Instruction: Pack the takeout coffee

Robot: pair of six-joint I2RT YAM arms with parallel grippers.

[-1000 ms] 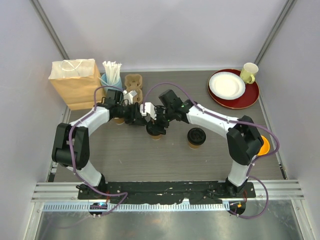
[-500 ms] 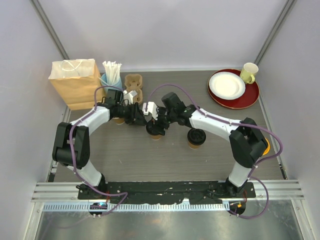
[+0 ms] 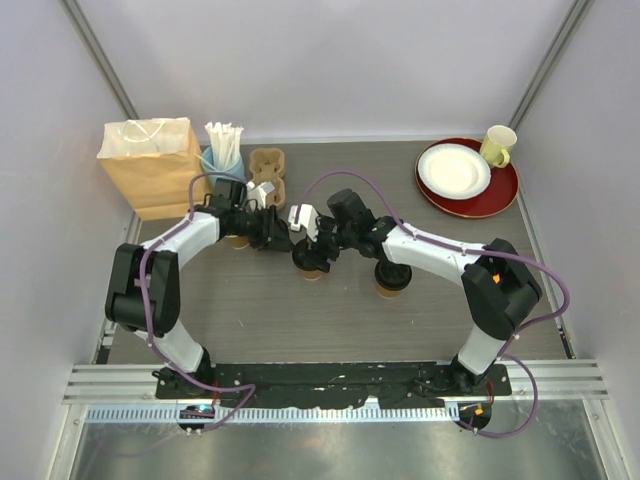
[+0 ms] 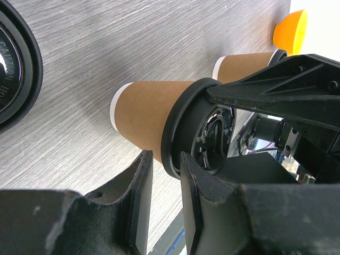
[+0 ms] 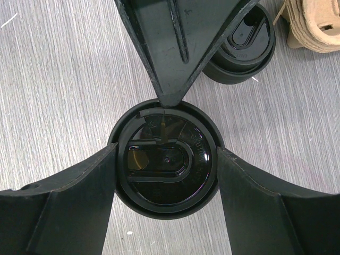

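A brown coffee cup with a black lid [image 3: 312,262] stands mid-table; it also shows in the left wrist view [image 4: 146,114] and in the right wrist view [image 5: 166,159]. My right gripper [image 5: 166,150] is shut on it, one finger against each side of the lid. My left gripper [image 4: 162,159] has its jaws nearly together, with their tips on the far rim of that lid. A second cup [image 3: 390,277] stands to the right. A third lidded cup [image 3: 237,241] sits partly hidden under my left arm; its lid shows in the right wrist view [image 5: 241,48].
A cardboard cup carrier [image 3: 267,165], a light-blue cup of straws [image 3: 222,155] and a paper bag [image 3: 150,165] stand at the back left. A red tray [image 3: 500,195] with a white plate and a yellow mug [image 3: 498,145] is at the back right. An orange object [image 3: 530,292] lies behind my right arm.
My right arm's elbow has swung down and to the right while its gripper stayed at the middle cup. The left arm and the cups have not visibly moved.
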